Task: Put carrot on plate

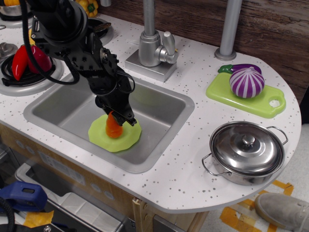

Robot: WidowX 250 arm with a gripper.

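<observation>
Tool gripping the stubby ridged orange carrot from above, black jointed arm reaching down into the grey sink, carrot resting on the flat scallop-rimmed light-green plate.

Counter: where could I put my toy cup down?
Bare counter lies in front of the sink, left of the pot. Crowded: stove burners at the left, cutting board with the onion.

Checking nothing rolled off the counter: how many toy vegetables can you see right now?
6. Carrot on the plate in the sink, chili and a dark red one on the left burner, yellow pepper behind, onion and eggplant on the board. The arm may hide more.
</observation>
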